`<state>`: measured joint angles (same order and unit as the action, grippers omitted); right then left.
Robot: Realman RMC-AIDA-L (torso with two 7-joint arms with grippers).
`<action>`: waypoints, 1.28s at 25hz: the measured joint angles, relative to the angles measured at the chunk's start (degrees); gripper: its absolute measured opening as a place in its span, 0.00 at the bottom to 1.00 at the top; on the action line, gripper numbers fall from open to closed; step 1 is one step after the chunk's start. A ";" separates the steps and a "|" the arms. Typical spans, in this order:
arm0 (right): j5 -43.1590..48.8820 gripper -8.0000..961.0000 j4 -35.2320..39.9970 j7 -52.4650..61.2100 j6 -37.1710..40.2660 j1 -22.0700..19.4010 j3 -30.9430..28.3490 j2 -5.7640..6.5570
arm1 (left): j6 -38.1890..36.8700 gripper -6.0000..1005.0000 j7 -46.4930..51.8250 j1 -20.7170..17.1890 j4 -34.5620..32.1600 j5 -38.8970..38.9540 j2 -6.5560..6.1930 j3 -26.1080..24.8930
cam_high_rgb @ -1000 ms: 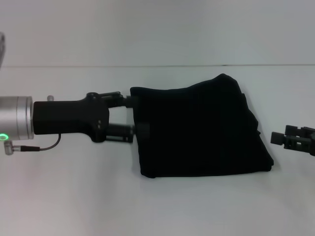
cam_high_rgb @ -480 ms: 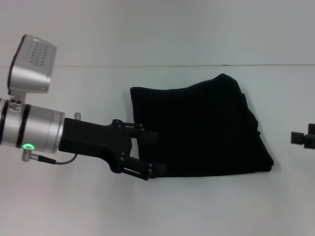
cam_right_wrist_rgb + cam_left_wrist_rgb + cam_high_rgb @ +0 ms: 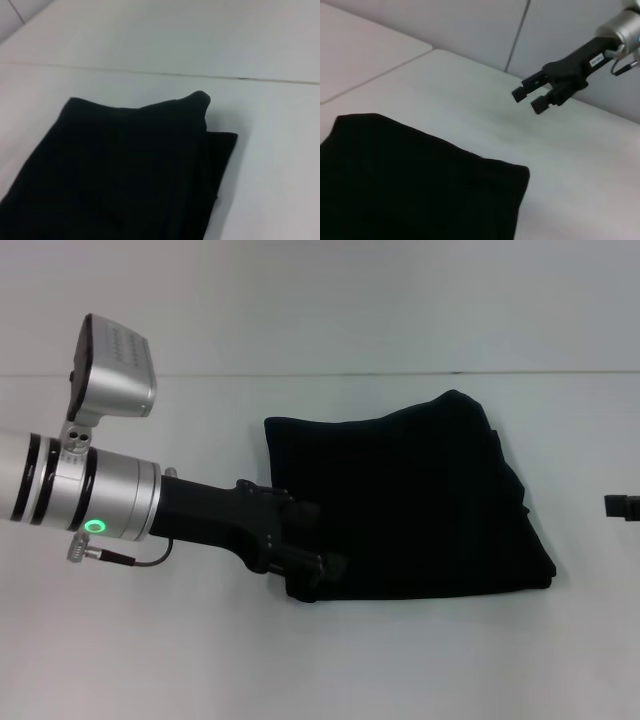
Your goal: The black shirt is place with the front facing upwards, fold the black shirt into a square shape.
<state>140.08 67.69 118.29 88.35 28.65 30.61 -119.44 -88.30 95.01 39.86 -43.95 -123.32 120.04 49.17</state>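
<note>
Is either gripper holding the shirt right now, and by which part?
Cannot be told: the left gripper sits at the black shirt's near-left corner. The right gripper is clear, open.

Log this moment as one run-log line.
black shirt: folded, roughly square, on the table | left gripper: at shirt's near-left corner | right gripper: open, off the shirt, right of it

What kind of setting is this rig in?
Probably a lab or test bench, not a home: a bare white table against a plain pale panelled wall, holding only the folded black shirt, with the left gripper at its near-left corner.
</note>
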 joint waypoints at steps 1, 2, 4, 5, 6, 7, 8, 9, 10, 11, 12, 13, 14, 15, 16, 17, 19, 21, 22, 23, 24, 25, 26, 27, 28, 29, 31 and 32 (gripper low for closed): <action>0.39 0.95 -0.07 -0.11 -0.03 0.30 0.37 -0.06 | 0.15 0.89 0.14 -0.03 -0.09 0.01 0.04 -0.11; 0.63 0.95 -0.13 -0.18 -0.04 0.48 0.80 -0.11 | 0.18 0.89 0.26 -0.07 -0.13 0.03 0.05 -0.20; 0.88 0.95 -0.22 -0.26 -0.32 0.61 1.78 -0.13 | 0.26 0.89 0.64 -0.16 -0.16 0.19 0.02 -0.28; 0.90 0.95 -0.39 -0.28 -0.64 0.63 2.23 -0.13 | 0.24 0.89 0.78 -0.18 -0.16 0.25 -0.03 -0.28; 0.90 0.95 -0.56 -0.29 -0.90 0.65 2.41 -0.10 | 0.22 0.89 0.92 -0.20 -0.17 0.32 -0.07 -0.28; 0.91 0.95 -0.76 -0.29 -1.23 0.66 2.61 -0.05 | 0.20 0.89 1.07 -0.23 -0.18 0.37 -0.12 -0.29; 0.92 0.95 -0.97 -0.30 -1.31 0.68 2.71 -0.03 | 0.20 0.89 1.14 -0.23 -0.18 0.40 -0.14 -0.30; 0.92 0.95 -1.12 -0.33 -1.37 0.69 2.76 -0.02 | 0.21 0.89 1.21 -0.23 -0.20 0.43 -0.17 -0.31; 0.93 0.95 -1.22 -0.37 -1.40 0.70 2.78 0.00 | 0.23 0.89 1.23 -0.22 -0.20 0.46 -0.21 -0.33; 0.94 0.95 -1.27 -0.40 -1.40 0.70 2.80 0.00 | 0.24 0.89 1.23 -0.21 -0.21 0.47 -0.21 -0.34; 0.94 0.95 -1.30 -0.43 -1.40 0.71 2.82 0.00 | 0.23 0.89 1.24 -0.18 -0.22 0.47 -0.22 -0.38; 0.94 0.95 -1.30 -0.47 -1.41 0.70 2.83 0.00 | 0.23 0.89 1.24 -0.16 -0.23 0.48 -0.24 -0.42; 0.92 0.95 -1.30 -0.51 -1.41 0.70 2.82 0.00 | 0.21 0.89 1.25 -0.13 -0.24 0.49 -0.26 -0.46; 0.87 0.95 -1.30 -0.57 -1.40 0.68 2.82 0.00 | 0.16 0.89 1.25 -0.10 -0.24 0.50 -0.28 -0.50; 0.84 0.95 -1.30 -0.66 -1.39 0.66 2.82 -0.03 | 0.09 0.89 1.25 -0.08 -0.25 0.50 -0.31 -0.54; 0.83 0.95 -1.31 -0.74 -1.39 0.65 2.82 -0.05 | 0.06 0.89 1.26 -0.07 -0.26 0.51 -0.32 -0.57; 0.81 0.95 -1.36 -0.84 -1.36 0.66 2.82 -0.14 | 0.05 0.89 1.27 -0.06 -0.27 0.52 -0.34 -0.59; 0.80 0.95 -1.37 -0.88 -1.33 0.66 2.81 -0.20 | -0.01 0.89 1.28 -0.05 -0.27 0.54 -0.39 -0.59; 0.79 0.95 -1.38 -0.89 -1.30 0.67 2.81 -0.22 | -0.08 0.89 1.28 -0.05 -0.27 0.54 -0.42 -0.59; 0.78 0.95 -1.40 -0.89 -1.28 0.68 2.80 -0.24 | -0.15 0.89 1.28 -0.05 -0.29 0.54 -0.43 -0.59; 0.77 0.95 -1.42 -0.89 -1.25 0.70 2.79 -0.24 | -0.21 0.89 1.29 -0.06 -0.32 0.55 -0.43 -0.66; 0.77 0.95 -1.43 -0.88 -1.24 0.72 2.79 -0.25 | -0.22 0.89 1.29 -0.07 -0.34 0.55 -0.44 -0.73; 0.76 0.95 -1.43 -0.88 -1.22 0.74 2.79 -0.25 | -0.24 0.89 1.29 -0.10 -0.35 0.54 -0.43 -0.81; 0.75 0.95 -1.44 -0.89 -1.21 0.75 2.78 -0.25 | -0.26 0.89 1.29 -0.12 -0.36 0.55 -0.44 -0.91; 0.75 0.95 -1.47 -0.89 -1.21 0.75 2.78 -0.25 | -0.28 0.89 1.29 -0.15 -0.35 0.57 -0.44 -0.95; 0.74 0.95 -1.54 -0.89 -1.21 0.76 2.79 -0.25 | -0.29 0.89 1.28 -0.17 -0.36 0.59 -0.44 -0.97; 0.73 0.95 -1.79 -0.88 -1.22 0.77 2.78 -0.24 | -0.30 0.89 1.28 -0.20 -0.36 0.63 -0.44 -1.01; 0.72 0.95 -1.87 -0.88 -1.24 0.78 2.78 -0.23 | -0.30 0.89 1.28 -0.22 -0.36 0.63 -0.44 -1.01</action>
<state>140.80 65.82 117.41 87.11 29.42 33.39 -119.66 -88.60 96.29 39.64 -44.30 -122.69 119.61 48.16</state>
